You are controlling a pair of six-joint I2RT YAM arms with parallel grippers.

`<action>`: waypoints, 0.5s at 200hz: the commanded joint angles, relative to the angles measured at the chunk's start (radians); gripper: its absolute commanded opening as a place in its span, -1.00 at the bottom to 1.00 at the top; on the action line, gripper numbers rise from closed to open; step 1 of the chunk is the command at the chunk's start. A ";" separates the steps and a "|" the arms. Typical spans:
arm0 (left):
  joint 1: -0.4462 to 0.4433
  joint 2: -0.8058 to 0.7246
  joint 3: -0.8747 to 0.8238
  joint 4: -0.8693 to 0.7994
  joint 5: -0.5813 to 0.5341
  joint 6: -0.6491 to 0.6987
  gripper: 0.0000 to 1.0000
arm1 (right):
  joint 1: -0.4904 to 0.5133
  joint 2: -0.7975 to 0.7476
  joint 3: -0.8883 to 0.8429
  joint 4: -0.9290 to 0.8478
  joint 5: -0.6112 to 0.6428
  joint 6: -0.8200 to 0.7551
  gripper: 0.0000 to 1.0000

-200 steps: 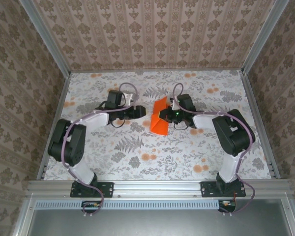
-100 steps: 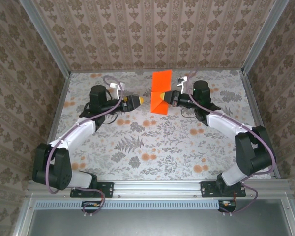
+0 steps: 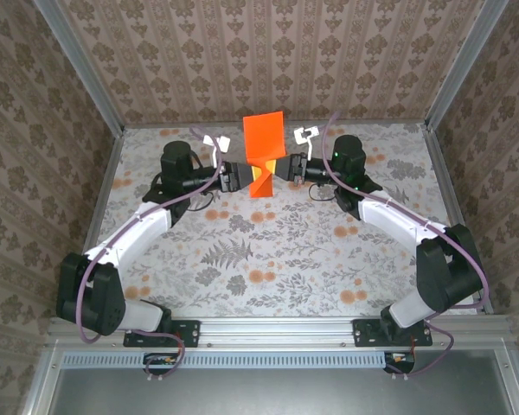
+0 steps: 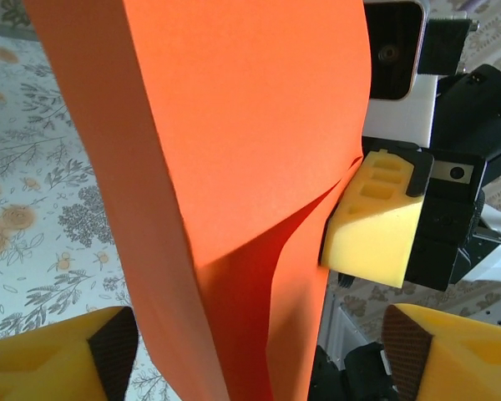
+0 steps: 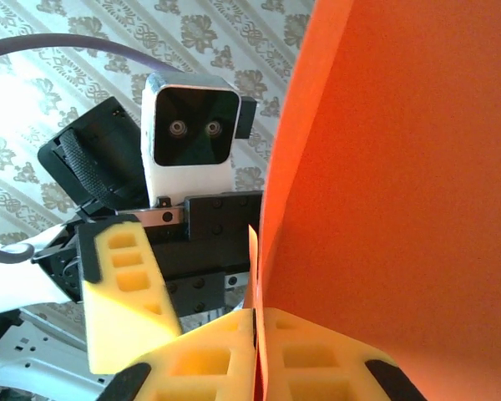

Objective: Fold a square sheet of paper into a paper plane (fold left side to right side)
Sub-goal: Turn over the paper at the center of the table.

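The square sheet of paper [image 3: 261, 147] is a bright orange, partly folded piece held upright in the air above the back middle of the table. My right gripper [image 3: 278, 167] is shut on its lower right edge; in the right wrist view the yellow pads [image 5: 225, 359] of the right gripper [image 5: 256, 334] pinch the paper [image 5: 401, 209]. My left gripper [image 3: 242, 176] meets the sheet from the left and stands open. In the left wrist view the folded paper [image 4: 234, 167] hangs between the spread fingers of the left gripper [image 4: 259, 359], with no pad visibly touching it.
The floral tablecloth [image 3: 277, 251] lies below. Patterned walls [image 3: 268, 60] and aluminium frame rails [image 3: 450, 216] close off the back and sides. The two grippers face each other at close range; the left wrist camera [image 5: 190, 129] sits just beyond the paper.
The paper has been raised from the table and carried toward the back. My left gripper has risen until its fingers straddle the sheet. The right gripper has kept its hold.
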 commanded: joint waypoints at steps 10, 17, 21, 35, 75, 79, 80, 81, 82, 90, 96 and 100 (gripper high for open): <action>-0.004 -0.030 0.033 0.036 0.025 -0.011 0.35 | 0.002 -0.021 0.011 0.075 -0.022 0.041 -0.83; -0.006 -0.035 0.034 0.038 0.024 -0.011 0.29 | 0.002 -0.020 0.007 0.076 -0.018 0.043 -0.83; -0.006 -0.039 0.034 0.035 0.024 -0.010 0.24 | 0.003 -0.020 0.004 0.076 -0.015 0.043 -0.83; -0.006 -0.049 0.036 0.027 0.018 -0.007 0.10 | 0.002 -0.021 -0.007 0.077 -0.005 0.049 -0.81; -0.004 -0.068 0.037 0.003 -0.005 0.004 -0.43 | 0.001 -0.024 -0.032 0.073 0.032 0.058 -0.77; -0.004 -0.072 0.037 -0.003 -0.008 0.007 -0.49 | 0.002 -0.025 -0.033 0.073 0.035 0.058 -0.76; -0.004 -0.072 0.038 -0.005 -0.009 0.007 -0.50 | 0.002 -0.024 -0.034 0.073 0.036 0.057 -0.76; -0.004 -0.074 0.038 -0.005 -0.010 0.008 -0.51 | 0.001 -0.025 -0.034 0.073 0.037 0.058 -0.76; -0.004 -0.074 0.037 -0.007 -0.012 0.008 -0.53 | 0.002 -0.026 -0.034 0.072 0.038 0.058 -0.76; -0.004 -0.082 0.037 -0.019 -0.021 0.017 -0.62 | 0.000 -0.027 -0.038 0.071 0.046 0.058 -0.74; -0.004 -0.086 0.038 -0.035 -0.029 0.026 -0.68 | -0.001 -0.027 -0.041 0.070 0.051 0.058 -0.73; -0.004 -0.089 0.039 -0.044 -0.034 0.033 -0.73 | -0.002 -0.028 -0.042 0.070 0.054 0.058 -0.72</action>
